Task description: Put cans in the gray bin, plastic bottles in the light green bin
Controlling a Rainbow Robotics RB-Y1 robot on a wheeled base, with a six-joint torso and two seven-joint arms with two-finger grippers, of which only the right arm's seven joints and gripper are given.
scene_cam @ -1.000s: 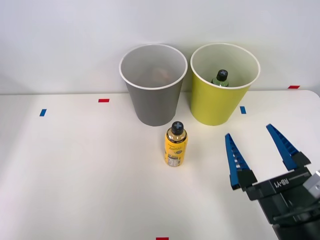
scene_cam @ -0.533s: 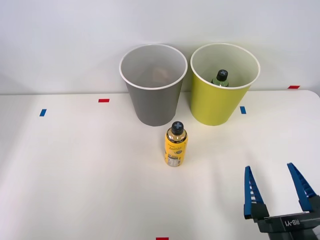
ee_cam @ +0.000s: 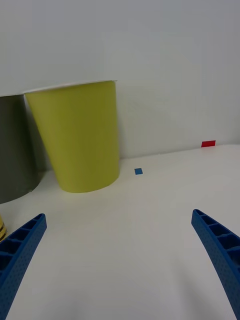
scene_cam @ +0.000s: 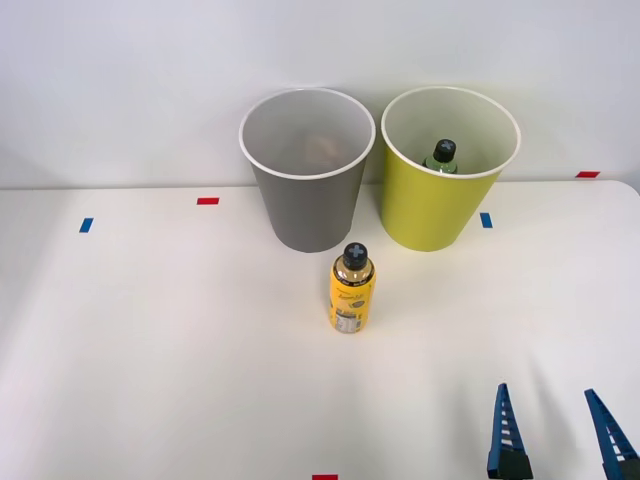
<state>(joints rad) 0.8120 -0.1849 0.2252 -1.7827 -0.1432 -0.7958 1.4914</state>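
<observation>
- Gray bin (scene_cam: 307, 170): upright, back of desk, faint orange-pink shape inside.
- Light green bin (scene_cam: 450, 166): upright, just beside it; black-capped greenish bottle (scene_cam: 441, 157) inside.
- Yellow bottle (scene_cam: 351, 288): black cap, upright, in front of bins.

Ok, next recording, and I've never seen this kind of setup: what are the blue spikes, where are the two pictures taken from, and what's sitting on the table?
The blue spikes are the two fingers of the robot's right claw. They stand apart, so the claw is open and holds nothing.

The wide picture comes from a camera above the arms, looking down at a white table. The tall picture comes from a camera on that arm's wrist, so the fingers frame its lower corners.

On the table stand a gray bin and a yellow-green bin side by side. A yellow bottle with a black cap stands upright in front of the gray bin. Another black-capped bottle is inside the yellow-green bin. Small red and blue tape marks dot the table.
</observation>
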